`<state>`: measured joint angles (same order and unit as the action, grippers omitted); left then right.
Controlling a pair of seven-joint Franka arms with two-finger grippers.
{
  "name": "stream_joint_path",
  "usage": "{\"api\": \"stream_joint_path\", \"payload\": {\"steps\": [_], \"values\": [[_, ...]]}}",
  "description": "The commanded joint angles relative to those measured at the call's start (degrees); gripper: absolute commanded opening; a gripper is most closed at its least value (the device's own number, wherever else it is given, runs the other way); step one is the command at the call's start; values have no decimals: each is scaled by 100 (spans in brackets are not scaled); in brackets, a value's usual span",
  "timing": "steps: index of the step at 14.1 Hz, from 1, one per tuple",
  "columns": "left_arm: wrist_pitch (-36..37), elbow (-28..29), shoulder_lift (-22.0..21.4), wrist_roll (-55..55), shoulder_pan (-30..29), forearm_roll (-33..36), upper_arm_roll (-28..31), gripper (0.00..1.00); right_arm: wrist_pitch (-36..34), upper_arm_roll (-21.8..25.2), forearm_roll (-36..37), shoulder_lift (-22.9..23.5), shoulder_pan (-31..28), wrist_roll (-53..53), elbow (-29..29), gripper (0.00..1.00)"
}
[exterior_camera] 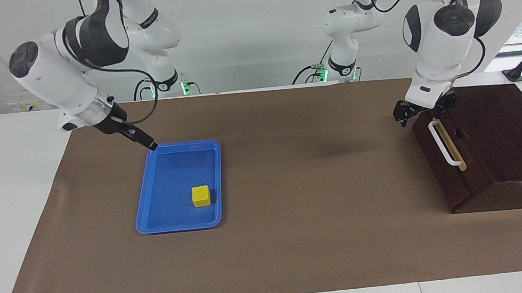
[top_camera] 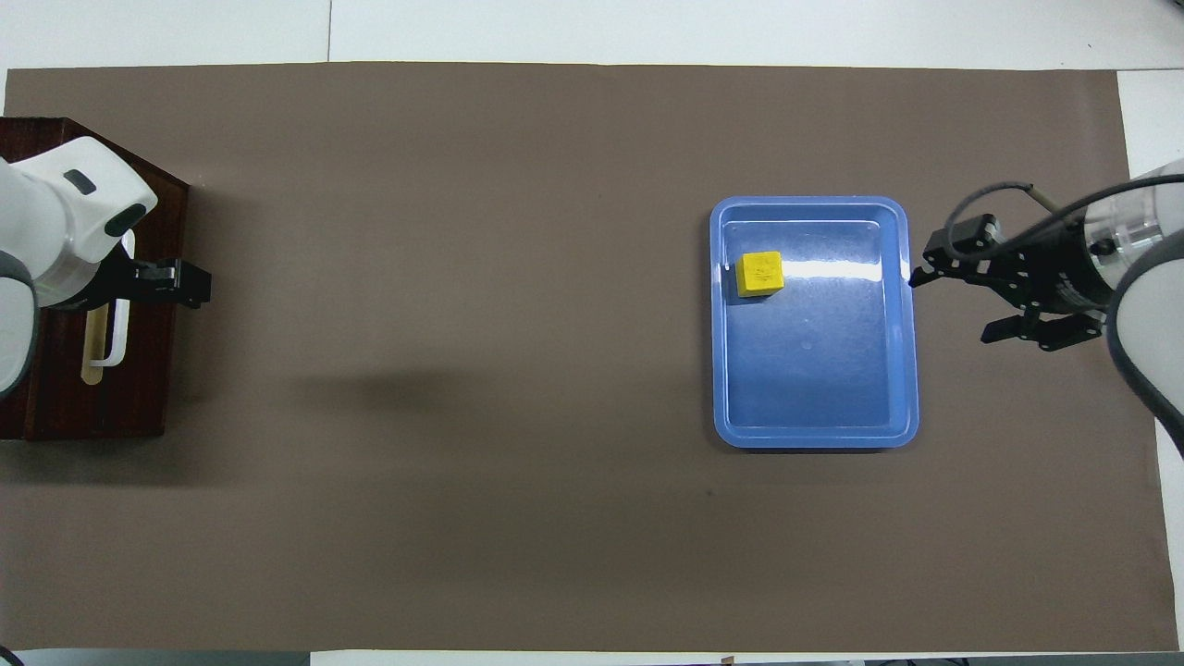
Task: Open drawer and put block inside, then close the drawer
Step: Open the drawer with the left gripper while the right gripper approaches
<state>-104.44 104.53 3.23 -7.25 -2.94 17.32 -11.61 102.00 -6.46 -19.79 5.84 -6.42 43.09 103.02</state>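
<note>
The drawer point(exterior_camera: 451, 158) is shut, its dark front flush in the wooden box point(exterior_camera: 501, 135) at the left arm's end of the worktop point(exterior_camera: 299, 256). The white bar handle point(exterior_camera: 443, 143) lies along a tan strip on the drawer front. The left claw point(exterior_camera: 404, 116) hangs just beside the end of the handle that is nearer to the robots, over the top edge of the drawer front; its fingers are apart.

The yellow block point(exterior_camera: 201, 196) sits inside the blue tray point(exterior_camera: 153, 212), toward the tray's end farther from the robots, well apart from the drawer. The tray lies on the brown mat point(exterior_camera: 297, 237) toward the right arm's end.

The right claw point(top_camera: 957, 301) is over the mat just beside the tray's long edge, its fingers spread apart and holding nothing.
</note>
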Motion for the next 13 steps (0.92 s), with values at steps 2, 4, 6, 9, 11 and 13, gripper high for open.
{"api": "stream_joint_path", "payload": {"steps": [2,4,6,9,11,13], "values": [[-471,41,380,-83,40,526,53,100,1180,-31,-946,627,150,1682,358,100],[-795,163,503,-215,22,781,53,100,1200,-31,-1542,1057,133,2113,193,100],[-1077,365,521,-233,-30,860,97,100,1182,-31,-1783,1470,124,2370,-27,100],[-1253,419,609,-233,-206,1326,97,100,990,-31,-2142,1875,10,2362,-457,100],[-1403,462,618,-233,-285,1344,106,100,945,-13,-2319,2078,1,2345,-643,100],[-1500,603,635,-233,-347,1553,106,100,936,-22,-2345,2140,1,2118,-634,100]]}}
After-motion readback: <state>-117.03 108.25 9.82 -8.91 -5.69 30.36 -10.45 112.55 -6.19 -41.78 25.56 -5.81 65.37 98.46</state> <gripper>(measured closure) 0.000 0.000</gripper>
